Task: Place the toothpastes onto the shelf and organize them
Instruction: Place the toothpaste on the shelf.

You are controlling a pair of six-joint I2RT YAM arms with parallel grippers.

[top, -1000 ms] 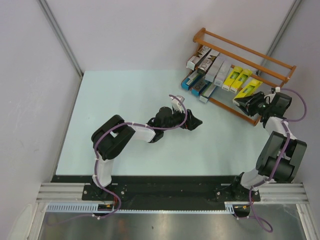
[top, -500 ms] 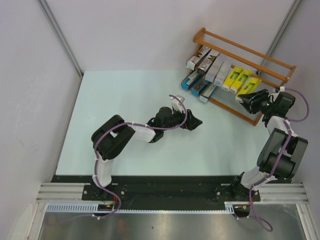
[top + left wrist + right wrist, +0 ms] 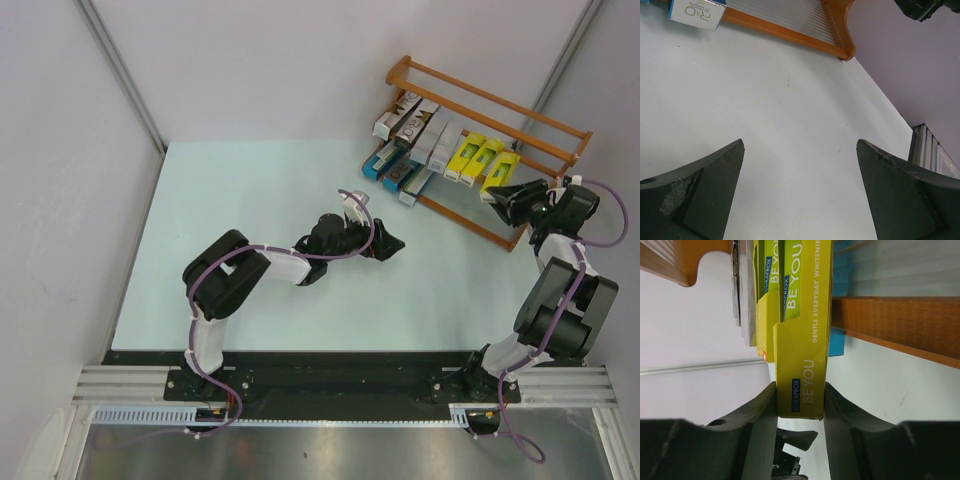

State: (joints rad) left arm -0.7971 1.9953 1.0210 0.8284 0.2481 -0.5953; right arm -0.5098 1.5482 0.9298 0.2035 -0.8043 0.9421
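Observation:
The shelf stands at the table's far right, with silver-grey toothpastes on it, blue ones lower down and yellow ones to the right. My right gripper is shut on the near end of the rightmost yellow carton. In the right wrist view both pads of the gripper press that carton, which lies beside another yellow carton over a shelf rail. My left gripper hangs open over bare table, nothing between its fingers.
The shelf's front rail and the end of a light-blue carton show at the top of the left wrist view. A blue carton sits behind the rail. Walls close in behind and right of the shelf.
My right gripper has moved right and toward the shelf with the yellow carton, which now lies in line with the other two. The left arm has not moved.

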